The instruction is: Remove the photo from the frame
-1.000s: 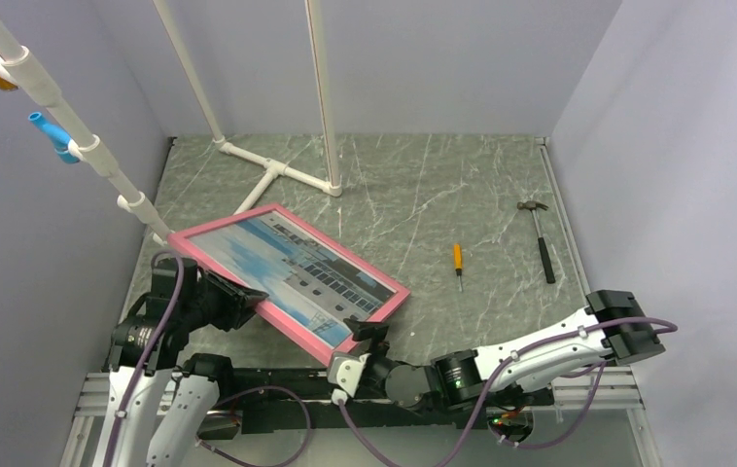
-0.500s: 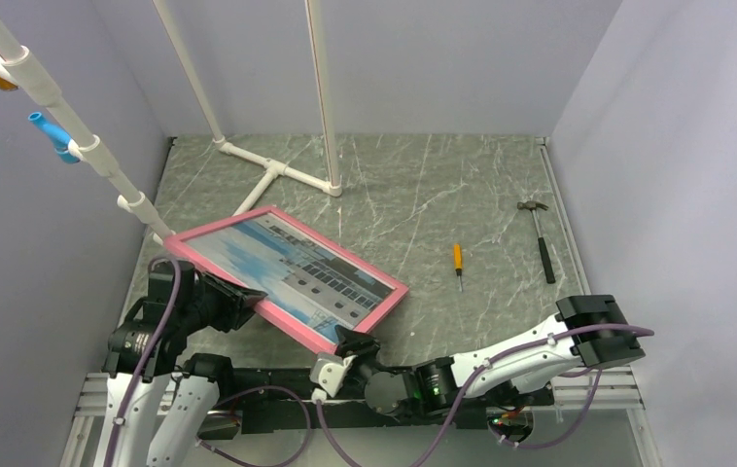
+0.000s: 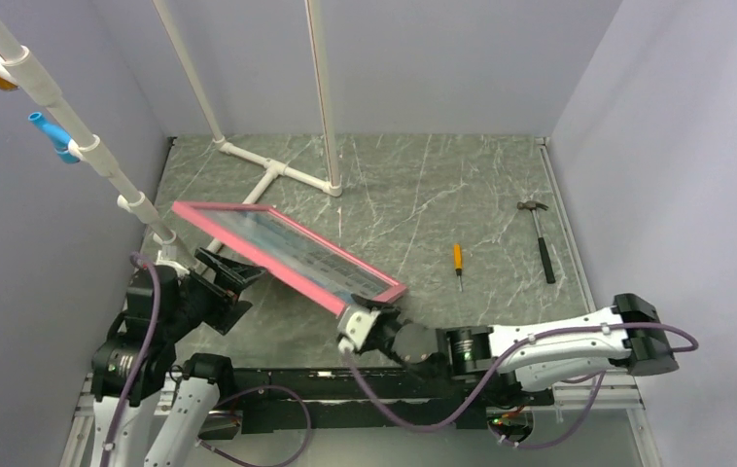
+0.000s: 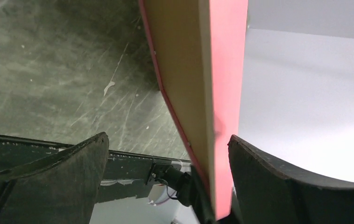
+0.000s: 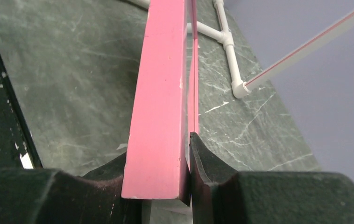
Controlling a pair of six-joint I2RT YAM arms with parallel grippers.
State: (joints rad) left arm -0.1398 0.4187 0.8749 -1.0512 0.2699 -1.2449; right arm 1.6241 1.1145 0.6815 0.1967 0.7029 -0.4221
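Frame: the frame (image 3: 267,265), pink, is tilted steeply on edge over the bench (image 3: 423,185), between both arms.
Photo: the photo (image 3: 301,251) sits inside the frame, its sky and building facing upward.
Right: the right end effector (image 5: 159,154) is clenched on the frame's near corner.
Left: the left end effector (image 3: 236,282) is spread wide at the middle of the frame's near long edge, one finger apparently touching it.

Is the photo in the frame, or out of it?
In. From above, the photo shows inside the border of the pink frame. The right fingers pinch the tilted frame's edge.
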